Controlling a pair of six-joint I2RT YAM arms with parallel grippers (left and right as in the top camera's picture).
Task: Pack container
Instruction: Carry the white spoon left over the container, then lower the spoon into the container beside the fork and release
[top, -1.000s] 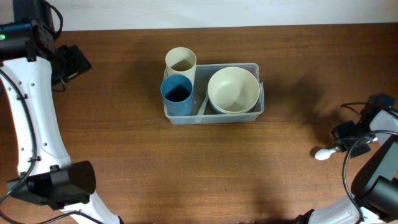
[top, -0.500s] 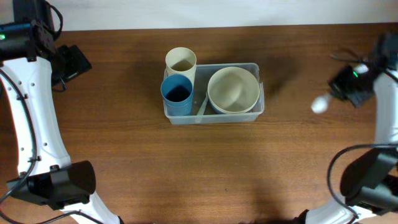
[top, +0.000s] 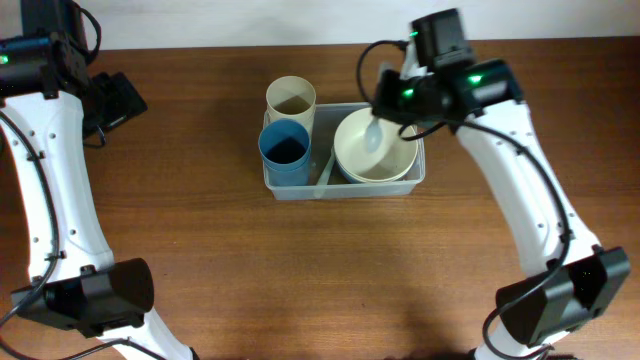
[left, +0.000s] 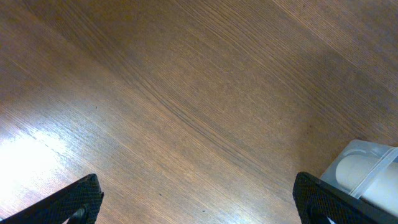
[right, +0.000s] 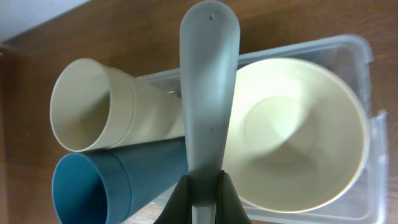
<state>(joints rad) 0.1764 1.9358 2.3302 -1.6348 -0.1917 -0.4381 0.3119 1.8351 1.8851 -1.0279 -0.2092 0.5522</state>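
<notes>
The container (top: 419, 168), a clear plastic bin, sits on the far middle of the brown wooden table (top: 300, 270). A pale strip of wall (top: 250, 20) runs behind the table. Inside the bin a cream bowl (top: 392, 160) fills the right part and a blue cup (top: 285, 148) stands at the left, with a cream cup (top: 290, 97) just behind it.

The right gripper (right: 206, 198) is clamped on the handle of a pale spoon (right: 208, 93), which hangs over the bowl. Only the right wrist view shows the fingers pinching that handle.

The left gripper (left: 199, 202) is spread wide and empty over bare wood. Its wrist view catches just a corner of the bin.
</notes>
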